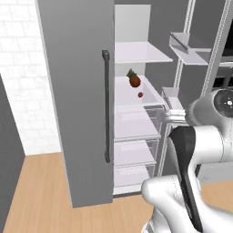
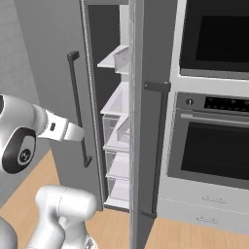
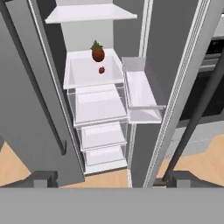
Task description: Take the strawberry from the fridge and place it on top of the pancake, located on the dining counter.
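Jaws are spread wide with nothing between them — the gripper (image 3: pixel 109 177) is looking straight into the fridge (image 1: pixel 75 113), whose doors stand apart enough to show the white shelves. The strawberry (image 3: pixel 101 69) sits on the middle shelf (image 3: pixel 78 74), toward the back, just in front of and a little to the right of the larger orange-brown fruit (image 3: pixel 98 53) with the green top. The two are near each other but apart, as far as I can tell from here.

My read is that the reach is the step in hand. To do it well I'd line the hand up on the strawberry before going in, keeping to the middle of the gap so the wrist clears the right door's bin (image 3: pixel 142 96) and the left door's bar handle (image 1: pixel 106 107). I'd come in above the shelf lip, then drop onto the berry from the front — that way the fingers straddle it without nudging the bigger fruit behind. It's tiny and round, so I'd close slowly and centred; an off-centre pinch could squirt it away.
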